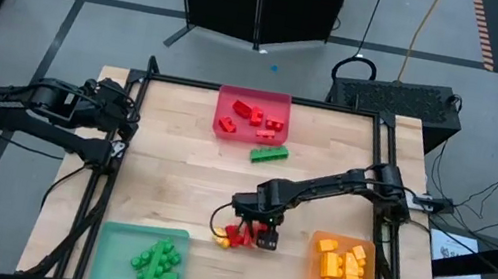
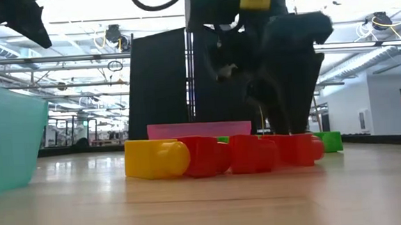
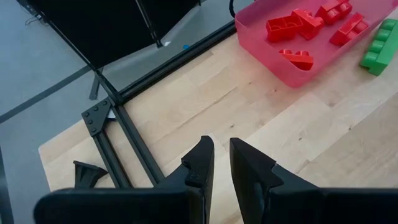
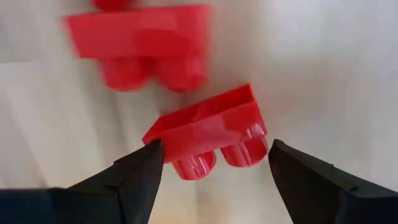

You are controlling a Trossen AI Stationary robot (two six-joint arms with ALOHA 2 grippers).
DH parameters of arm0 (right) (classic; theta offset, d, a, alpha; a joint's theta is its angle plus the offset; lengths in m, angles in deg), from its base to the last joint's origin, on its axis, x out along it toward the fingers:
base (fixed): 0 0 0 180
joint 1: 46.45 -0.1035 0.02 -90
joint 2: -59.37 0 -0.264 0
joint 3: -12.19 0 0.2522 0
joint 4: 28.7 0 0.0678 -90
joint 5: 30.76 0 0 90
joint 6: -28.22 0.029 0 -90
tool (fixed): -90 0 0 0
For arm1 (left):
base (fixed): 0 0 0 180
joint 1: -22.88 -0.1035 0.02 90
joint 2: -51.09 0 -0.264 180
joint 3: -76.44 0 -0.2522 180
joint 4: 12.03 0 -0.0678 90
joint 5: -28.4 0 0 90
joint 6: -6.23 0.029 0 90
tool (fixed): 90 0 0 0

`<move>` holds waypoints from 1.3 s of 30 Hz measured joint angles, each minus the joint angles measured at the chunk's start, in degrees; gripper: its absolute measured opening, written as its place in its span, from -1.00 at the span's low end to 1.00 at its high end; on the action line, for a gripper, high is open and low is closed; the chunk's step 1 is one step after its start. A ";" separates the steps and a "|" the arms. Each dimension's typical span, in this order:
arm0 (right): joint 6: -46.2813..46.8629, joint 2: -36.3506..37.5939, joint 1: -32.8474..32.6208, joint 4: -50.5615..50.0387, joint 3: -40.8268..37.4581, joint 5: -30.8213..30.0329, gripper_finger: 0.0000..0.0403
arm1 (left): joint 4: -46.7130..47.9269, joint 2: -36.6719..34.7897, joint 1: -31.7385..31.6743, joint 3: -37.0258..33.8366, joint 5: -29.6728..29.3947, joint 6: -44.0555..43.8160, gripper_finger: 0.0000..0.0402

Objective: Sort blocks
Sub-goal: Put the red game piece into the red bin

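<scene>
A: Why is the right gripper [image 4: 214, 163] set so low over that small red studded plastic brick [image 4: 208, 132]?

B: It straddles the brick with its jaws spread wide, one finger on each side, neither clearly touching; nothing is held yet. The brick lies tilted on the wooden tabletop [image 1: 170, 187], between the fingers, with a second red studded brick [image 4: 146, 45] just beyond it.

A: And the arm?

B: The right arm reaches in from the table's edge, wrist bent down over the small cluster of loose bricks. The left gripper [image 3: 222, 163] waits by the far corner, nearly closed and empty, well apart from the translucent red tray [image 3: 261, 40].
</scene>
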 joint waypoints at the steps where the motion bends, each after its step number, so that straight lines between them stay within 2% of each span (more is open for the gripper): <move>1: 1.42 0.63 0.16 -0.42 -0.13 -0.78 0.40 | 0.01 -0.01 0.00 0.01 0.00 0.00 -0.71; 7: 12.49 5.53 0.41 0.07 -0.54 -7.72 0.40 | 0.01 0.00 0.00 0.00 0.00 0.04 -0.71; 12: 22.62 9.20 0.39 -1.00 -0.33 -8.70 0.40 | 0.01 -0.01 -0.02 0.00 0.00 0.04 -0.71; 21: 26.55 8.74 -2.76 -0.62 -0.25 -12.40 0.40 | 0.01 0.00 0.00 0.00 0.00 1.14 -0.71; 25: 35.14 8.75 -2.50 -0.71 -0.22 -13.44 0.40 | -0.06 -0.02 -0.02 0.00 0.00 1.16 -0.71; 29: 44.33 8.76 -2.62 -0.69 -0.21 -18.58 0.40 | -0.14 -0.01 0.00 0.00 0.00 1.24 -0.71; 35: 56.96 8.77 -2.73 -4.70 -0.18 -18.74 0.40 | -0.15 0.00 -0.02 0.00 0.00 1.42 -0.71; 39: 62.23 8.77 -3.59 -4.97 -0.17 -18.75 0.40 | -0.17 -0.02 -0.02 0.00 -0.02 1.42 -0.71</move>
